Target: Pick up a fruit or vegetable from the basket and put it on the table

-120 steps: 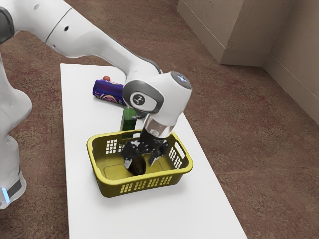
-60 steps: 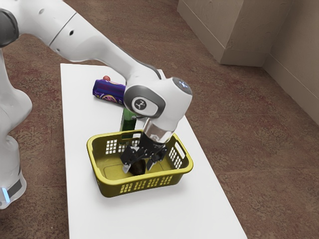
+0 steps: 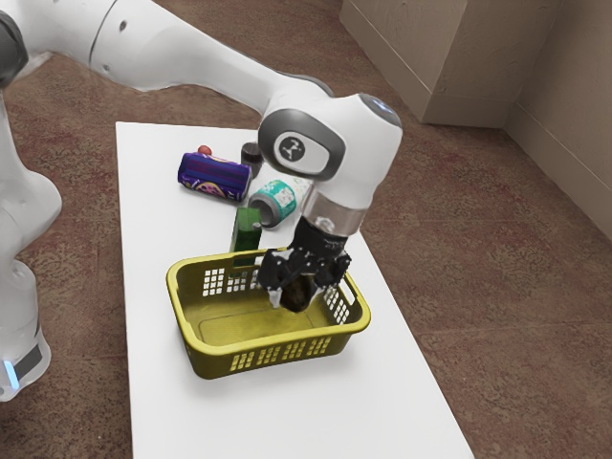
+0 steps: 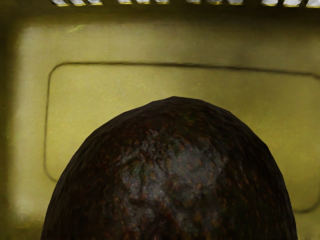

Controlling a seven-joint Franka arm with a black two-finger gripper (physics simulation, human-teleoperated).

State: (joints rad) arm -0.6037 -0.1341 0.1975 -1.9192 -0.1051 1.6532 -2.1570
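Avocado (image 4: 172, 175), dark-skinned, is up off the floor of the yellow basket (image 3: 264, 359), toward the basket's end at the exterior view's right. I have the gripper (image 3: 298, 299) closed on it, fingers parted by the fruit's width. Just beside the basket stands a green box (image 3: 246, 229); a purple package (image 3: 214, 178) lies farther from the basket on the desk (image 3: 191, 416).

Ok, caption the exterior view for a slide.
Franka gripper holding a dark avocado raised off the floor of a yellow basket, with packaged goods standing and lying behind on the white table.
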